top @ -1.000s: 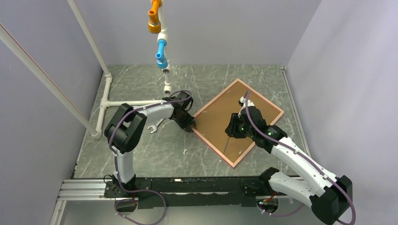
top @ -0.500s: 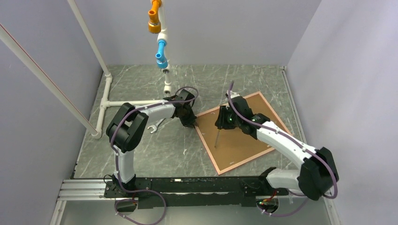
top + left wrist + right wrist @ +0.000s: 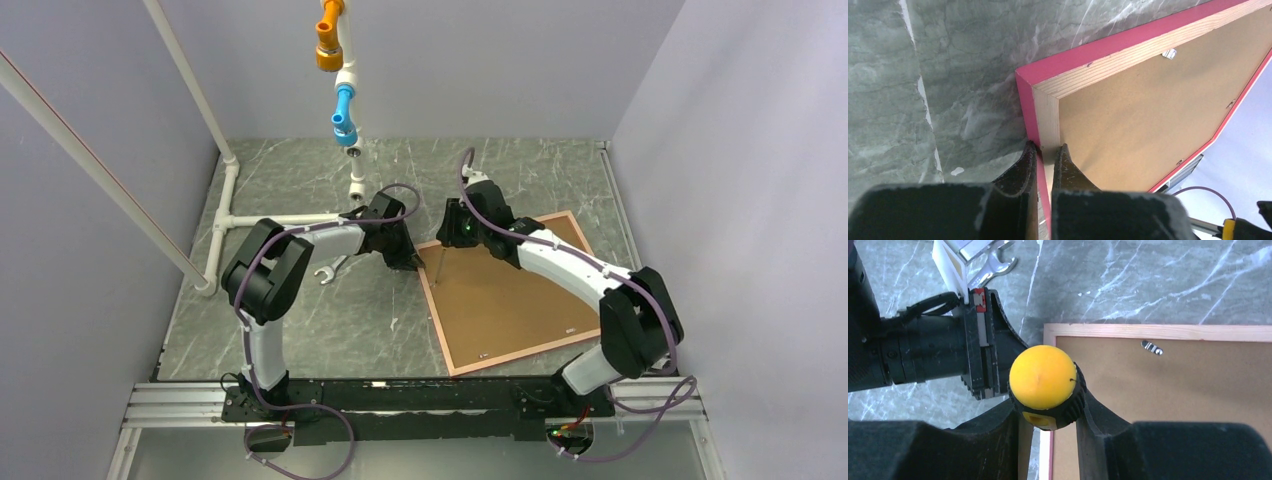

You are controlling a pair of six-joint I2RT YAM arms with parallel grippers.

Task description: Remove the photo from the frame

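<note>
The frame lies face down on the table, its brown board back up. The photo is hidden under the board. My left gripper is shut on the frame's left rail just below the far-left corner; in the left wrist view its fingers pinch the pink and wood edge. My right gripper is shut on a screwdriver's yellow and black handle. The screwdriver shaft points down at the board near that corner. A metal clip sits on the far rail.
A white pipe structure stands at the back left, with orange and blue fittings hanging above. A spanner lies on the table left of the frame. Grey walls close three sides.
The frame has swung clockwise about the corner my left gripper holds. My right gripper has carried the screwdriver from the board's middle to the far-left corner.
</note>
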